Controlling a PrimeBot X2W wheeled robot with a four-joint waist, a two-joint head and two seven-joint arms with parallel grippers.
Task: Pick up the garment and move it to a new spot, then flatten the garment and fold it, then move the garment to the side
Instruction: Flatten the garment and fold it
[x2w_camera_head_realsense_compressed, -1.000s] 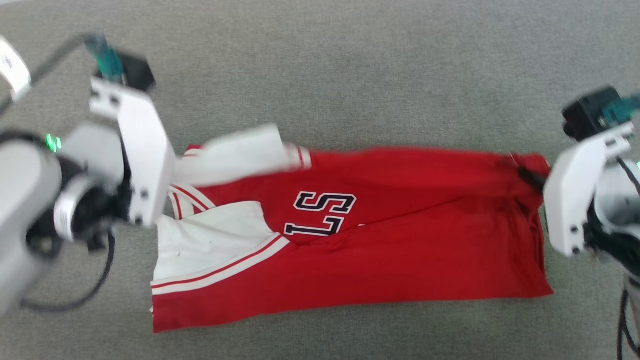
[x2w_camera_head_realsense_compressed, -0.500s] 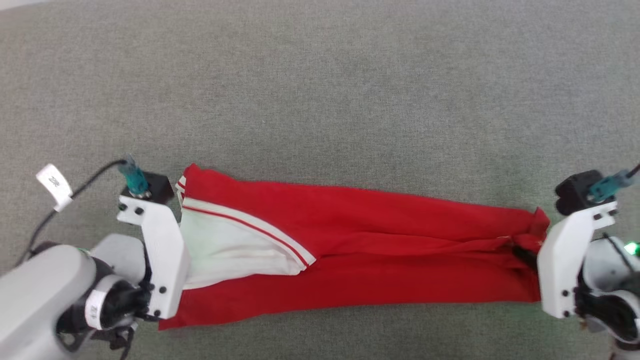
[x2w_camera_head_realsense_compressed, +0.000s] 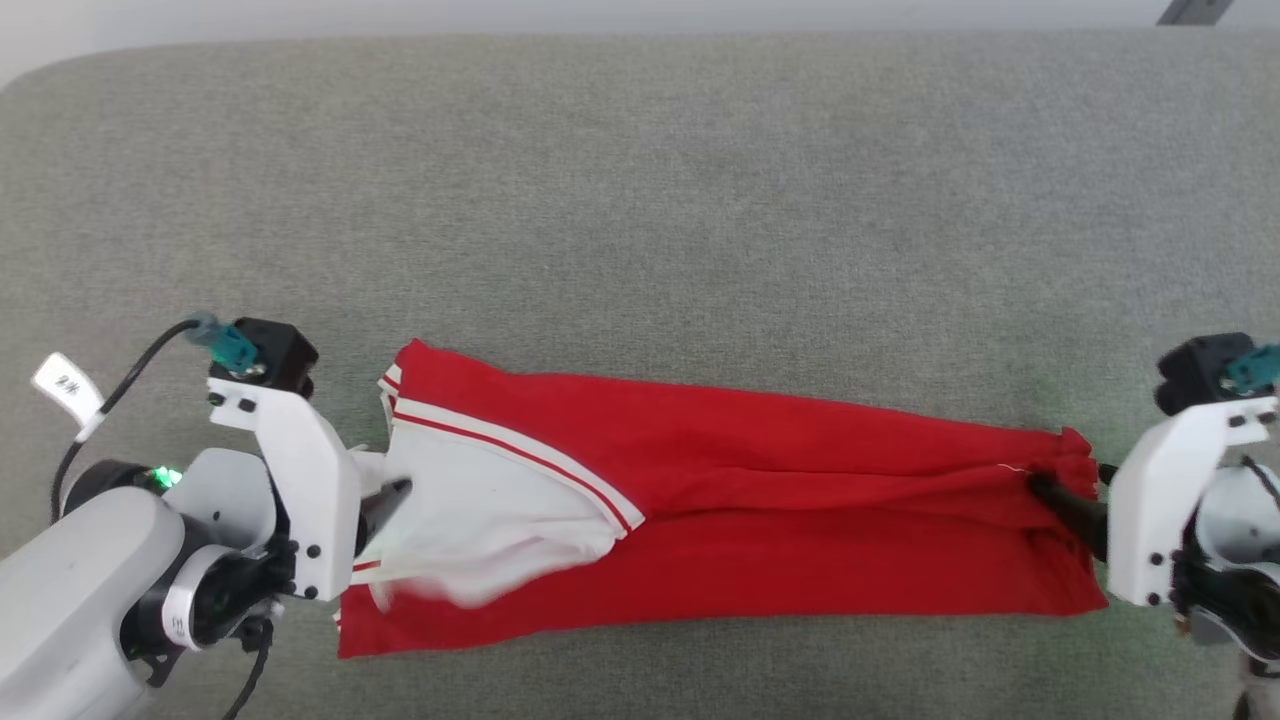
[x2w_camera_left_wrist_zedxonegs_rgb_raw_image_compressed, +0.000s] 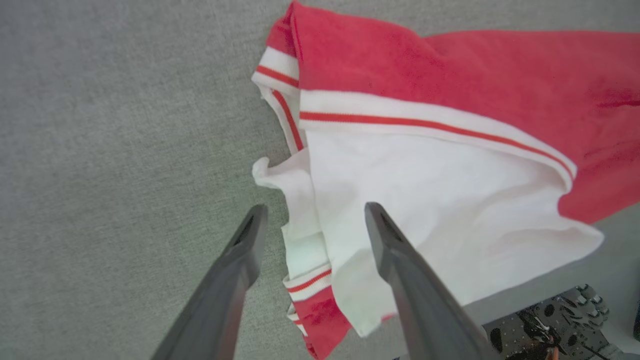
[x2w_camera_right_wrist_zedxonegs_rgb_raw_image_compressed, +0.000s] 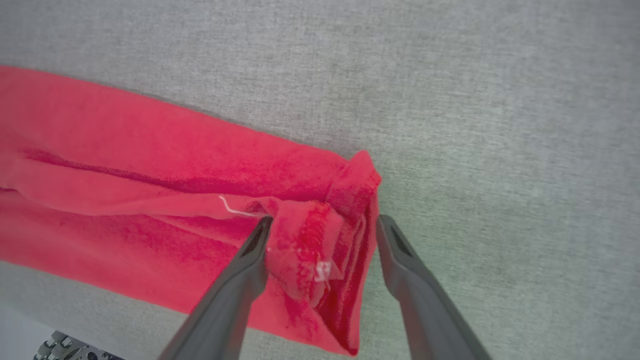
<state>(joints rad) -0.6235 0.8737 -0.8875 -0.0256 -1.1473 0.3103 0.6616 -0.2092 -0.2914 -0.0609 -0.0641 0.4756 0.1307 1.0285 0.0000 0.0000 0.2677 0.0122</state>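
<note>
The grey fabric surface (x2w_camera_head_realsense_compressed: 640, 200) carries the garment (x2w_camera_head_realsense_compressed: 780, 500) as a long red band near the robot's edge; a second ago its lettering showed, now it is folded lengthwise and hidden. Both grippers, clamped until just now, have let go: the left gripper (x2w_camera_left_wrist_zedxonegs_rgb_raw_image_compressed: 315, 215) stands wide over the white sleeve (x2w_camera_head_realsense_compressed: 480, 510); the right gripper (x2w_camera_right_wrist_zedxonegs_rgb_raw_image_compressed: 324, 222) gapes around the bunched hem, holding nothing; this fold looks laid, with moving aside left
</note>
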